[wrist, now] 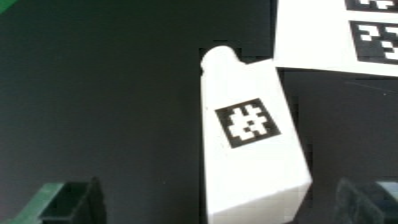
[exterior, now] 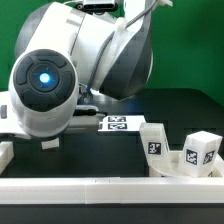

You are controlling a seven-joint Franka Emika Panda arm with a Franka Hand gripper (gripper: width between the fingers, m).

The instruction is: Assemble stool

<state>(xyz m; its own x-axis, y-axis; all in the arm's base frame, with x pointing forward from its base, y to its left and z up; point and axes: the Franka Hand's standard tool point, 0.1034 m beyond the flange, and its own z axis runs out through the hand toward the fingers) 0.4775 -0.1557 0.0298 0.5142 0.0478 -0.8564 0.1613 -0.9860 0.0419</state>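
1. The arm (exterior: pixel 95 55) fills my exterior view; I can see the seat at the lower right.
2. One stool leg (wrist: pixel 249 125) lies on the dark table (wrist: pixel 107 100), under the wrist.
3. The gripper (wrist: pixel 214 198) is wide and holds nothing. I judge this is the leg pick-up: next I lower and close on its sides.

1. The arm (exterior: pixel 90 60) hides much of the table (exterior: pixel 190 110) at the exterior view's left and part of the marker board (exterior: pixel 118 124).
2. Wrist view: stool leg (wrist: pixel 249 130) and marker board run out of frame.
3. The gripper (wrist: pixel 217 203) shows only blurred, cropped fingers (wrist: pixel 68 200).
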